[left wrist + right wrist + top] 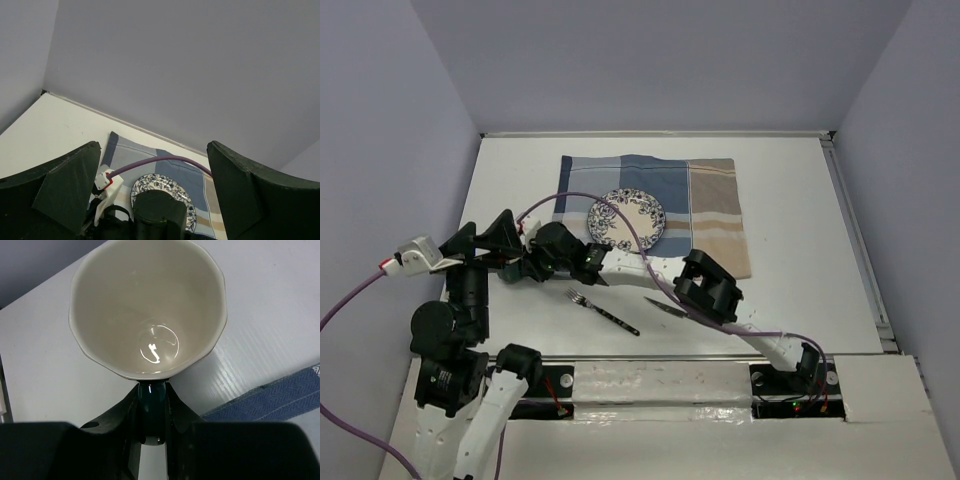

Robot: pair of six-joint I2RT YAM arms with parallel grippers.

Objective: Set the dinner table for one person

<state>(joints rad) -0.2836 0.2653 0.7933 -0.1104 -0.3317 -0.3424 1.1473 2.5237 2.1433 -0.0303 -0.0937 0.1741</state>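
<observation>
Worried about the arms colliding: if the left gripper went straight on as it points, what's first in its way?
Probably nothing near: the left gripper aims over the right arm toward the back wall; depth unclear.

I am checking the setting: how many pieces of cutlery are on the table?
2. The fork lies on the table, nearer than the plate; the knife lies just right of it. The right arm may hide more.

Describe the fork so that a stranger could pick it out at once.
Start from the white table and find the bare strip between the patchwork placemat and the arm bases. Two utensils lie there, and the fork is the left one. It has a dark handle and tines at its far-left end, whereas the knife to its right shows a smooth pointed blade.
</observation>
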